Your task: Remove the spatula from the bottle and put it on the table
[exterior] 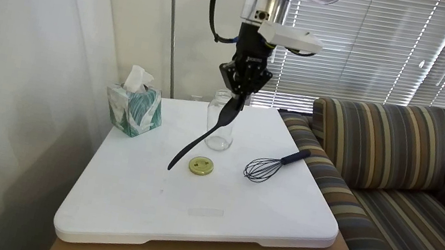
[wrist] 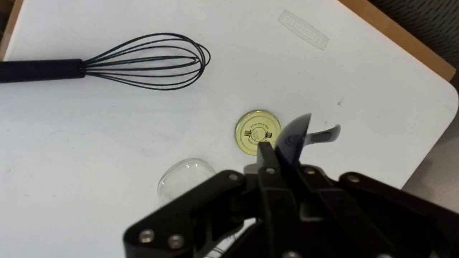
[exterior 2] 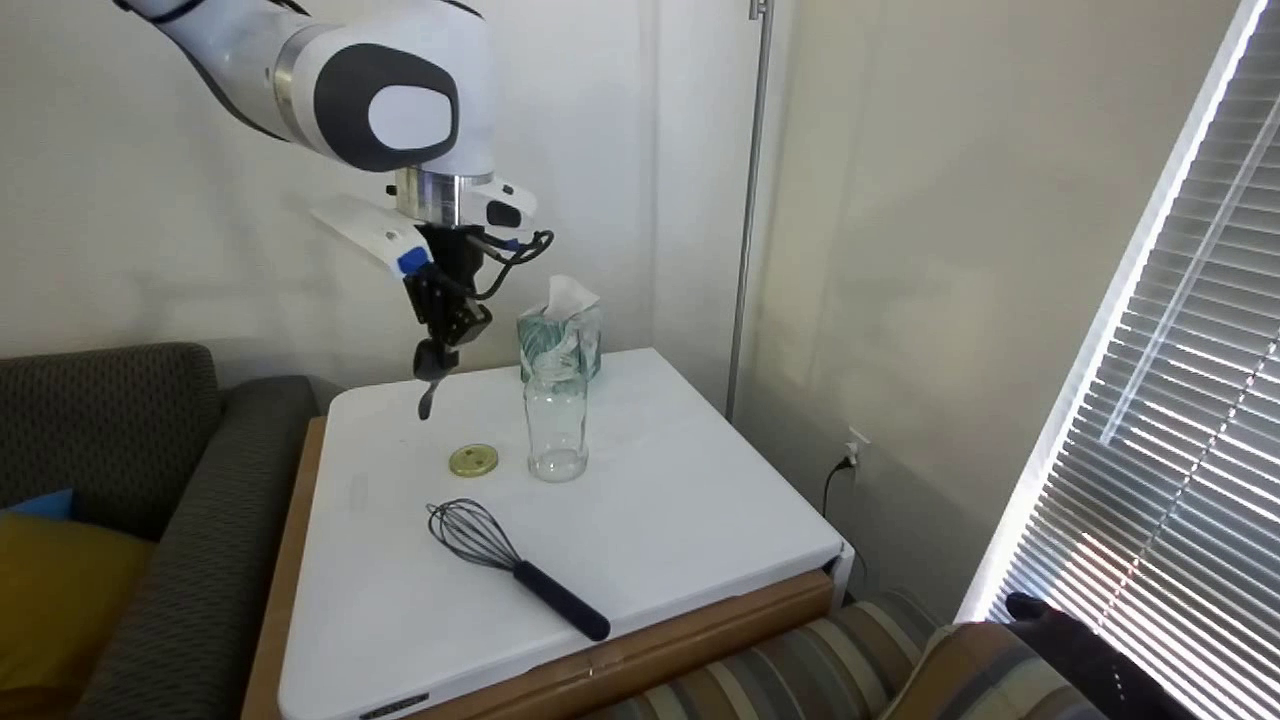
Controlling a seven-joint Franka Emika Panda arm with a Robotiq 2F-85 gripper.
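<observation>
The black spatula (exterior: 229,112) is in my gripper (exterior: 241,99), pinched at its rounded head. Its handle slants down and away from the fingers, outside the bottle. It also shows in an exterior view (exterior 2: 433,362) and in the wrist view (wrist: 293,138). My gripper is shut on it, above the table; it shows in an exterior view (exterior 2: 445,340) and in the wrist view (wrist: 281,157). The clear glass bottle (exterior: 220,139) stands upright and empty on the white table (exterior: 122,199), behind the spatula there. It also shows in an exterior view (exterior 2: 556,430) and partly in the wrist view (wrist: 184,177).
A gold lid (exterior: 201,165) lies flat on the table near the bottle. A black wire whisk (exterior: 270,165) lies beside them, its handle toward the striped sofa (exterior: 328,198). A teal-and-white tissue box (exterior: 136,109) stands at the table's side by the wall.
</observation>
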